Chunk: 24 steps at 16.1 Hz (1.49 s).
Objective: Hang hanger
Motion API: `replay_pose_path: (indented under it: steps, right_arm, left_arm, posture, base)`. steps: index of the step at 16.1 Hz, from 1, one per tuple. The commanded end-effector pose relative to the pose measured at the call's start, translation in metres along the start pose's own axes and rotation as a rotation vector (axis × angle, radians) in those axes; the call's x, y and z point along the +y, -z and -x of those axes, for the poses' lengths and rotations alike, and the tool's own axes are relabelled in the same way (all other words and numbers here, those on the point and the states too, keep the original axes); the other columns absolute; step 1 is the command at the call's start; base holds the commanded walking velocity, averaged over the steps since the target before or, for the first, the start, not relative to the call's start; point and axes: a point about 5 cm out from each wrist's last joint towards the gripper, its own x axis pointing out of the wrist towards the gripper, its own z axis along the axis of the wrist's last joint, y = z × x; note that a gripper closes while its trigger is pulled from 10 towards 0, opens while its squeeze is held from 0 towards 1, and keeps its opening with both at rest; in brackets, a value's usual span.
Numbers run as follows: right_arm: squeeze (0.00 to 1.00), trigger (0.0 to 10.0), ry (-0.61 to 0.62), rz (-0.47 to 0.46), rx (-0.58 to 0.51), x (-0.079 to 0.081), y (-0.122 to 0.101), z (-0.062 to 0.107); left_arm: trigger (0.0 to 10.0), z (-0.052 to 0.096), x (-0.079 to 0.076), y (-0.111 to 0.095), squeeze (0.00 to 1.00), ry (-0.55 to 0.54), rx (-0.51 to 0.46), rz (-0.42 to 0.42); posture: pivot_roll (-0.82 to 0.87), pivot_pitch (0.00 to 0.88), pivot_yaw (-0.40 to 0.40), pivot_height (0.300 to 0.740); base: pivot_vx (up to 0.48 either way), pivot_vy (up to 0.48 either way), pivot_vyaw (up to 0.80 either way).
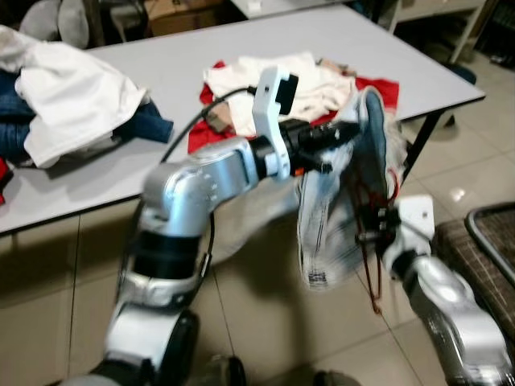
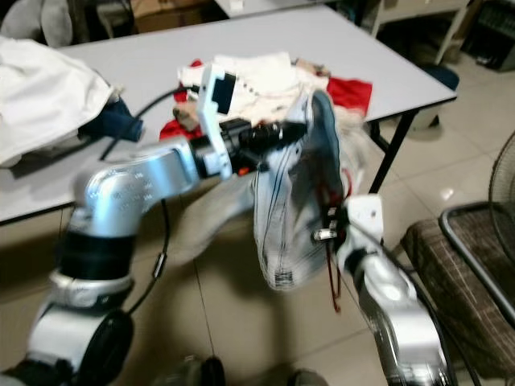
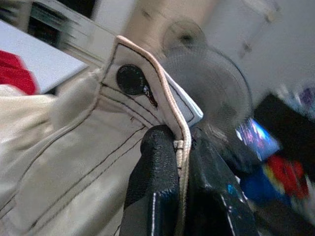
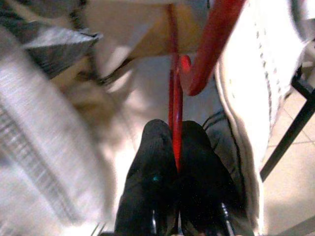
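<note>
Pale denim jeans [image 1: 334, 209] hang limp at the left hand [image 1: 342, 133], clamped on their waistband, while at five o'clock the right hand [image 4: 176, 162] pinches the stiff red hanger [image 4: 206, 44].

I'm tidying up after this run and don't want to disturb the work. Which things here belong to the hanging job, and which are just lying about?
In the job:
- pale jeans, waistband pinched by the left claw
- red hanger, its thin bar gripped by the right claw

Lying about:
- red and white clothes on the grey table
- white garment pile
- chair
- fan
</note>
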Motion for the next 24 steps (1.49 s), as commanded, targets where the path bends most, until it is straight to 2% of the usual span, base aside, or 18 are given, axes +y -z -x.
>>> replay_pose_path:
  steps: [1,2,3,4,5,6,7,8,10,11,13,14,15,16,17,18,22,24]
  right_arm:
    - [0.0,10.0,-0.048,0.018,-0.023,0.007,-0.007,0.012]
    - [0.0,10.0,-0.084,0.001,0.005,0.013,-0.002,0.025]
    - [0.0,10.0,-0.102,-0.015,0.05,0.016,0.005,0.034]
    - [0.0,10.0,-0.114,-0.018,0.082,0.019,0.009,0.038]
    - [0.0,10.0,-0.171,-0.035,0.167,0.025,0.017,0.046]
    - [0.0,10.0,-0.211,-0.027,0.204,0.028,0.019,0.05]
    - [0.0,10.0,-0.26,-0.006,0.25,0.031,0.022,0.054]
    - [0.0,10.0,-0.268,-0.002,0.267,0.031,0.024,0.055]
    - [0.0,10.0,-0.223,0.001,0.3,0.025,0.033,0.048]
    - [0.0,10.0,-0.184,-0.03,0.285,0.021,0.035,0.041]
    - [0.0,10.0,-0.124,-0.098,0.211,0.017,0.034,0.023]
    - [0.0,10.0,-0.011,-0.209,0.131,0.009,0.027,0.008]
    - [0.0,10.0,0.018,-0.238,0.109,0.007,0.025,0.004]
    - [0.0,10.0,0.067,-0.334,0.036,0.001,0.018,-0.003]
    - [0.0,10.0,0.076,-0.375,0.004,-0.001,0.014,-0.006]
    - [0.0,10.0,0.096,-0.409,-0.095,-0.008,0.005,-0.014]
    - [0.0,10.0,0.133,-0.378,-0.18,-0.017,-0.009,-0.035]
    - [0.0,10.0,0.145,-0.397,-0.205,-0.017,-0.017,-0.047]
  left_arm:
    - [0.0,0.009,-0.01,0.016,0.0,0.066,0.098,-0.041]
    - [0.0,0.022,-0.006,0.044,0.0,0.032,0.218,-0.057]
    - [0.0,0.032,0.003,0.068,0.0,-0.056,0.27,-0.069]
    - [0.0,0.039,0.01,0.082,0.0,-0.116,0.299,-0.043]
    - [0.0,0.059,0.024,0.118,0.0,-0.266,0.368,-0.05]
    - [0.0,0.068,0.025,0.133,0.0,-0.305,0.415,-0.084]
    - [0.0,0.071,0.017,0.141,0.0,-0.316,0.425,-0.072]
    - [0.0,0.07,0.012,0.14,0.0,-0.308,0.394,-0.055]
    - [0.0,0.059,0.0,0.131,0.0,-0.285,0.259,-0.003]
    - [0.0,0.056,0.001,0.128,0.0,-0.303,0.189,0.044]
    - [0.0,0.05,0.004,0.12,0.0,-0.302,0.137,0.11]
    - [0.0,0.045,-0.001,0.115,0.0,-0.236,0.153,0.126]
    - [0.0,0.043,-0.001,0.115,0.0,-0.218,0.163,0.125]
    - [0.0,0.04,-0.002,0.113,0.0,-0.187,0.186,0.114]
    - [0.0,0.039,-0.002,0.112,0.0,-0.179,0.194,0.109]
    - [0.0,0.036,0.001,0.108,0.0,-0.15,0.218,0.116]
    - [0.0,0.03,0.003,0.096,0.0,-0.083,0.202,0.19]
    - [0.0,0.029,0.004,0.096,0.0,-0.074,0.229,0.164]
  posture:
    - [-0.16,0.049,0.073,0.74]
    - [-0.16,0.058,0.07,0.74]
    - [-0.15,0.068,0.059,0.74]
    - [-0.15,0.073,0.05,0.74]
    - [-0.14,0.091,0.002,0.74]
    - [-0.14,0.102,-0.027,0.74]
    - [-0.13,0.113,-0.052,0.74]
    - [-0.13,0.118,-0.066,0.74]
    - [-0.13,0.116,-0.076,0.74]
    - [-0.14,0.113,-0.07,0.74]
    - [-0.14,0.093,-0.046,0.74]
    - [-0.13,0.076,-0.026,0.74]
    - [-0.13,0.069,-0.017,0.74]
    - [-0.13,0.06,-0.006,0.74]
    - [-0.13,0.058,-0.001,0.74]
    - [-0.14,0.06,0.028,0.74]
    - [-0.15,0.106,0.022,0.74]
    - [-0.15,0.107,0.014,0.74]
  base:
    - [0.0,0.0,0.0]
    - [0.0,0.0,0.0]
    - [0.0,0.0,0.0]
    - [0.0,0.0,0.0]
    - [0.0,0.0,0.0]
    - [0.0,0.0,0.0]
    - [0.0,0.0,0.0]
    - [0.0,0.0,0.0]
    - [0.0,0.0,0.0]
    - [0.0,0.0,0.0]
    - [0.0,0.0,0.0]
    - [0.0,0.0,0.0]
    - [0.0,0.0,0.0]
    - [0.0,0.0,0.0]
    - [0.0,0.0,0.0]
    - [0.0,0.0,0.0]
    - [0.0,0.0,0.0]
    - [0.0,0.0,0.0]
